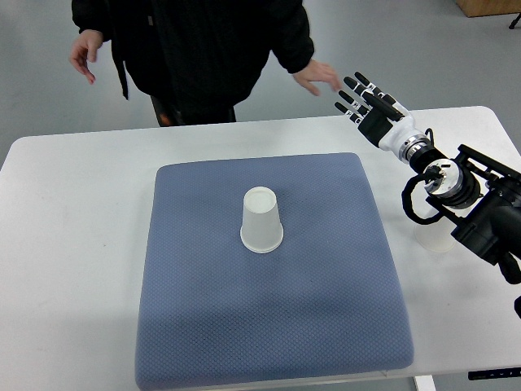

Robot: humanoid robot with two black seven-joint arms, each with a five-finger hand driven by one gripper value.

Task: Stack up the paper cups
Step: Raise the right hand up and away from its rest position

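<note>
I see the cup (261,220) upside down near the middle of the blue mat (326,309) on the table (73,244). My right hand (365,102) hangs at two o'clock of it, well apart, fingers spread and holding nothing. A person (195,49) stands at twelve o'clock.

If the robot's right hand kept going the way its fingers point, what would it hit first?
Probably the person's hand, just beyond the right hand's open fingertips, though depth is unclear. It points away from the cup.
</note>
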